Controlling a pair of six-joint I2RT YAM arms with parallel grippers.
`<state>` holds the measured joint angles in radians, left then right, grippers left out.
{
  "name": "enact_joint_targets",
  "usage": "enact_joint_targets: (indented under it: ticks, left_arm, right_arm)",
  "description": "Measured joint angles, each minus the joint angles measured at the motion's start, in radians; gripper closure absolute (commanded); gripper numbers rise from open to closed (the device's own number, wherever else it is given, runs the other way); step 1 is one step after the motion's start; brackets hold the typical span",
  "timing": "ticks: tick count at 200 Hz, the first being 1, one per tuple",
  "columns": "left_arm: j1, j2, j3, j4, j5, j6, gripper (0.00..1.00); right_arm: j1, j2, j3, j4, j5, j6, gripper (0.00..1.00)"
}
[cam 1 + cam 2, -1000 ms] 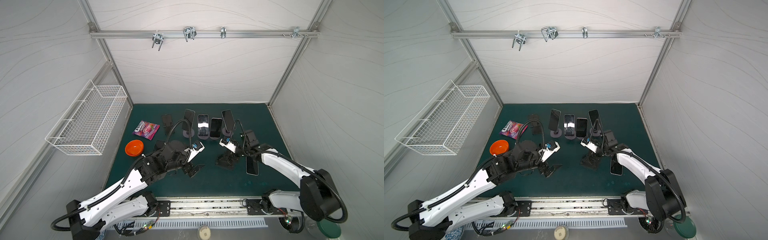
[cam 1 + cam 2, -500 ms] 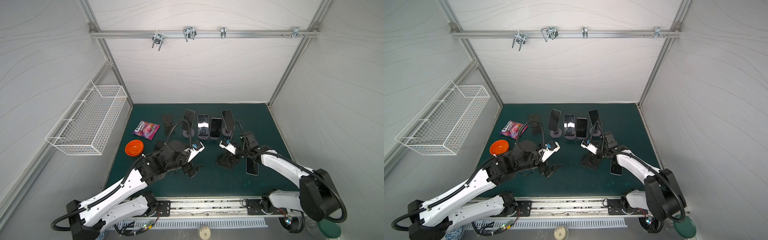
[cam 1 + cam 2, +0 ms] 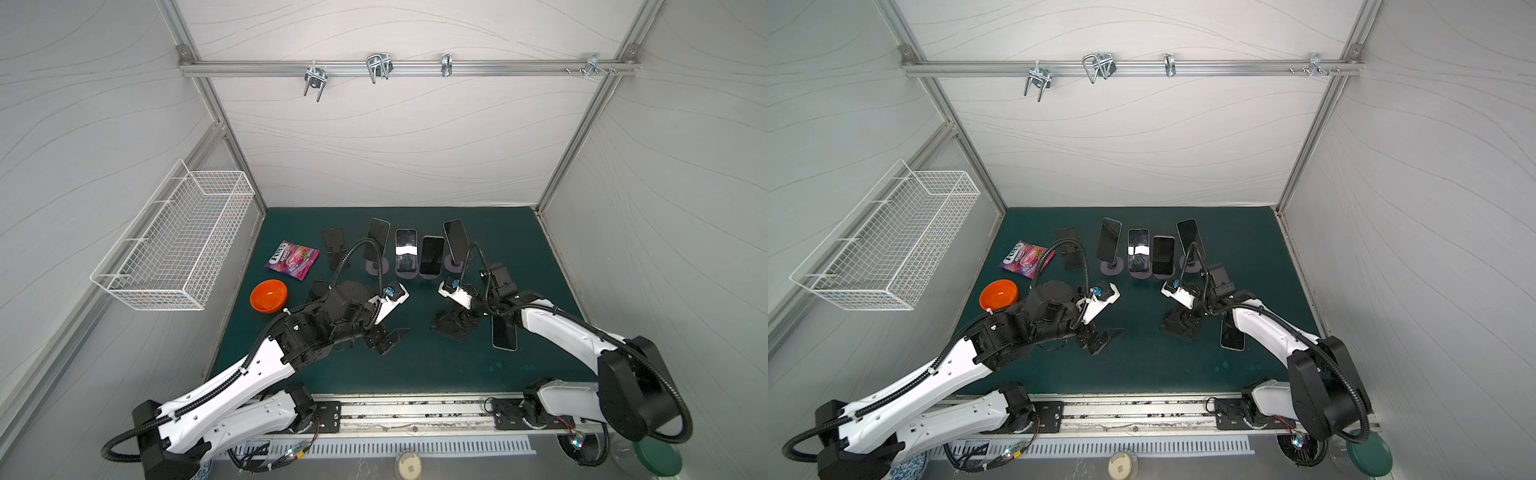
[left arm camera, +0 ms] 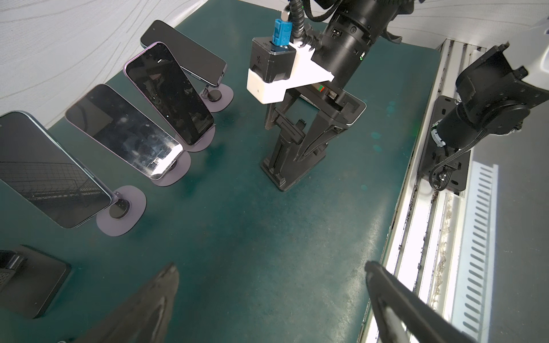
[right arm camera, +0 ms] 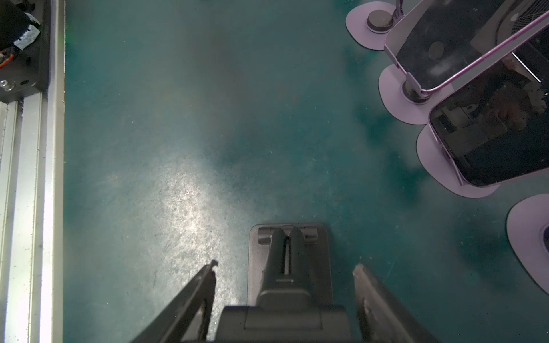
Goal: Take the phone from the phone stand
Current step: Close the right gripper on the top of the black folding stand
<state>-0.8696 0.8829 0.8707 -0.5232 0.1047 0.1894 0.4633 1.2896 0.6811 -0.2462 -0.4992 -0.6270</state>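
Your right pincer (image 5: 285,265) is straddling the black phone stand (image 5: 318,261) low in the right wrist frame. Its jaws are partly drawn in, with a sliver of desk (image 3: 415,365) showing on each side, so it is not gripping anything yet. A phone (image 3: 504,334) is lying flat on the desk just beside that stand, right of centre in both top views. I am therefore judging this pair as already parted, and you as tending to the empty stand. Your left pincer (image 4: 270,267) is hanging wide open and empty over bare desk. Higher in the top views, four more phones (image 3: 406,253) are leaning on lilac stands (image 4: 133,219). Next you are needing either a square, firm hold on the black stand, or an edge grip on one rear phone, lifting without tipping its base.
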Motion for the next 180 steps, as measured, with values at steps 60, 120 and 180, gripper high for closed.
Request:
enact_joint_targets:
  ticks: [60,120,180]
  left_arm:
    - [0.0,-0.021,-0.012,-0.002,-0.001,-0.002,0.01]
    - [0.0,-0.051,-0.019,-0.003,-0.009,-0.003,0.01]
    - [0.0,-0.075,-0.032,-0.01,-0.018,-0.015,0.01]
  right_arm:
    - [0.0,0.0,0.0,-0.001,0.0,-0.003,0.4]
    - [0.0,0.0,0.008,-0.02,0.0,-0.008,0.45]
    - [0.0,0.0,0.02,-0.051,0.0,-0.009,0.47]
